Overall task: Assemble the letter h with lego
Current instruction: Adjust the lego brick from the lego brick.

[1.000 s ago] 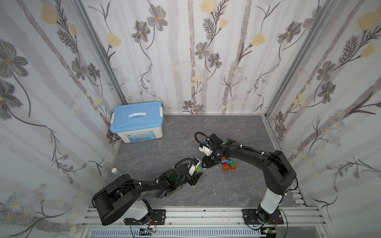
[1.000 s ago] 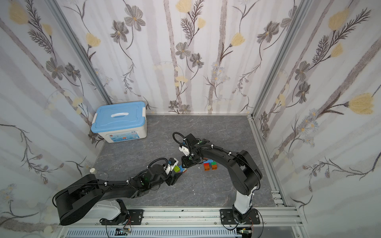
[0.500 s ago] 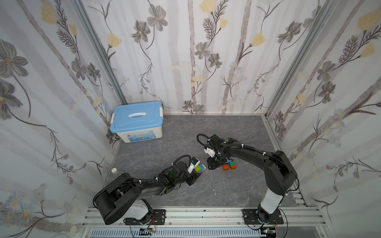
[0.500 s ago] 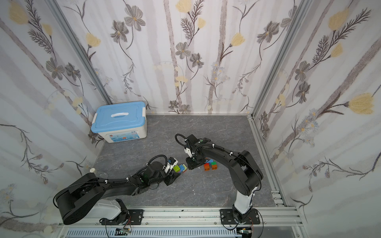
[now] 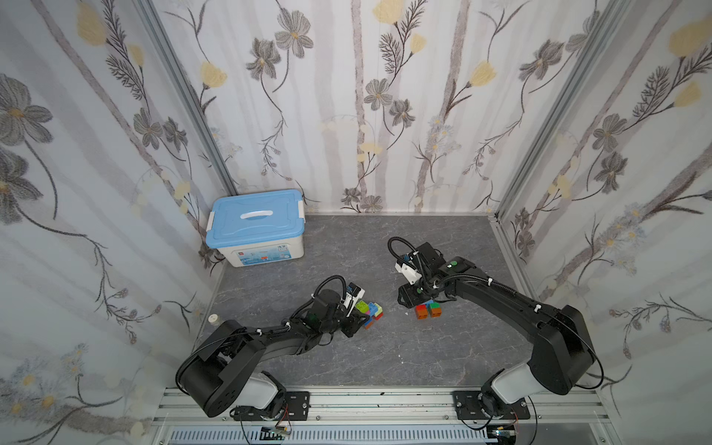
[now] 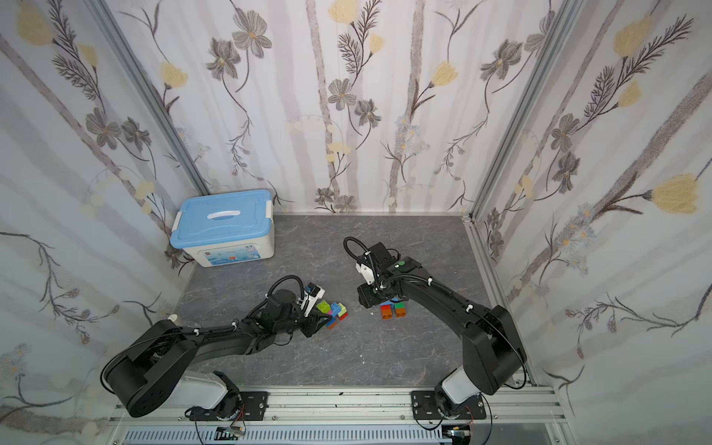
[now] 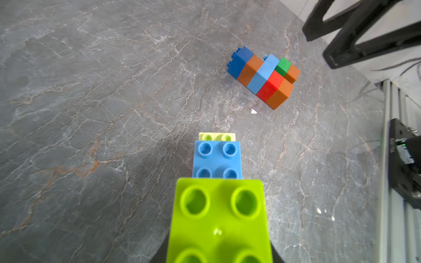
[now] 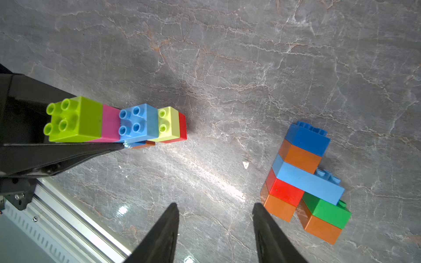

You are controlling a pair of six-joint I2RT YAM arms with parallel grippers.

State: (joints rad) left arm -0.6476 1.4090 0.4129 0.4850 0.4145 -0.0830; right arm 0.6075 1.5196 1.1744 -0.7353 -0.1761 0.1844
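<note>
Your left gripper (image 5: 357, 319) is closed on the lime end of a stack (image 8: 136, 123) of lime, pink, blue, pale-lime and red lego. The stack is upright, low over the grey table (image 8: 227, 57); whether it touches the table cannot be told. Your right gripper (image 8: 214, 205) is open and empty, jaws apart above bare table, just beside a block (image 8: 305, 180) of blue, orange, red and green lego lying flat. A lidded box (image 5: 256, 227) sits well apart, in the far left corner.

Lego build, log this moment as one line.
left pincer: shut on lime-ended stack | right pincer: open, empty | orange-footed assembly: free on table
</note>
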